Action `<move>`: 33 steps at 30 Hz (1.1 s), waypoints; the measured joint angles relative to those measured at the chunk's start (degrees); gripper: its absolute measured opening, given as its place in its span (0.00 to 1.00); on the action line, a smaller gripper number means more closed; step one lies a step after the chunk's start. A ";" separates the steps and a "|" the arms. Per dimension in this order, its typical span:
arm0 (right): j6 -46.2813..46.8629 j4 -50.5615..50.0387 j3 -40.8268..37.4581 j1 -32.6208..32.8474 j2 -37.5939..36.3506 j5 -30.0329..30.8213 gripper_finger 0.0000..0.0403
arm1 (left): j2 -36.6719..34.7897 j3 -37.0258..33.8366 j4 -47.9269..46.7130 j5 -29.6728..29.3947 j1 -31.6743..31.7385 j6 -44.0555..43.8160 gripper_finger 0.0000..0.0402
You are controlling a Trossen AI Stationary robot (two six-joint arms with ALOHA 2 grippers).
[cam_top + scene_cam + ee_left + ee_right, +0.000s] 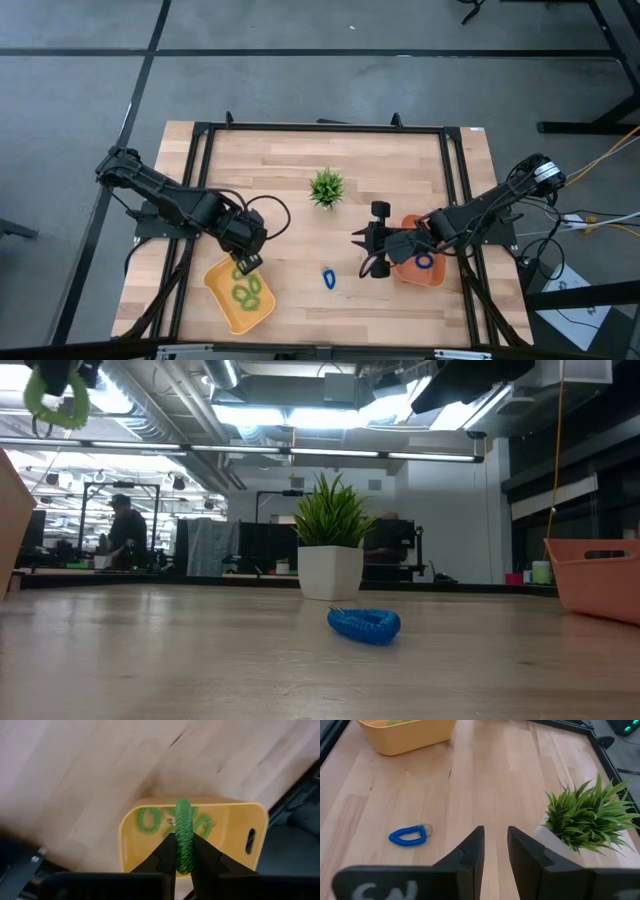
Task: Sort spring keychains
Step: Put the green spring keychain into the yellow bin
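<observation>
My left gripper (245,264) hangs over the yellow tray (222,300), shut on a light green spring keychain (184,820). In the low view that keychain (52,402) shows high at the left. Other green keychains (148,819) lie on the tray's floor. A blue keychain (328,278) lies flat on the wood between the trays; in the right wrist view it (409,835) is ahead of my right gripper (495,834). That gripper is open, with nothing between its fingers, above the table beside the orange tray (436,278), which holds a blue keychain (427,262). My left gripper pinches the green keychain's coil (184,851) between its two fingers, which point steeply down from above. The loop stands edge-on between the fingertips and reaches past them toward the tray. It hangs lifted clear above the yellow tray.
A small spiky green plant in a white pot (326,187) stands at mid-table, toward the far side and close to my right gripper. A black frame (320,128) runs round the wooden table. Bare wood lies between the two trays around the blue keychain.
</observation>
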 joint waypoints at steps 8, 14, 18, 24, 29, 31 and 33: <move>0.28 -1.65 0.00 0.00 0.00 -0.61 0.21 | 0.00 0.00 -2.01 -0.02 -2.94 -4.38 0.07; 1.76 -2.95 -0.02 0.00 0.43 -0.57 0.21 | 0.00 0.00 -1.98 -0.36 -6.49 -9.67 0.07; 1.93 -2.93 -0.04 0.00 0.76 -0.59 0.21 | 0.17 0.00 -1.90 -0.59 -8.78 -13.42 0.07; 2.06 -2.95 -0.04 0.00 1.42 -1.45 0.21 | 0.85 -0.02 -1.47 -0.66 -12.18 -19.27 0.08; 2.05 -2.95 -0.04 0.00 1.44 -1.53 0.21 | 1.38 -0.49 -0.65 -2.11 -14.90 -23.66 0.07; 1.90 -2.95 -0.04 0.00 1.44 -1.53 0.21 | 1.57 -0.79 0.23 -4.06 -15.71 -25.10 0.07; 1.89 -2.95 -0.04 0.00 1.44 -1.53 0.21 | 2.26 -0.90 0.23 -5.86 -16.79 -25.62 0.08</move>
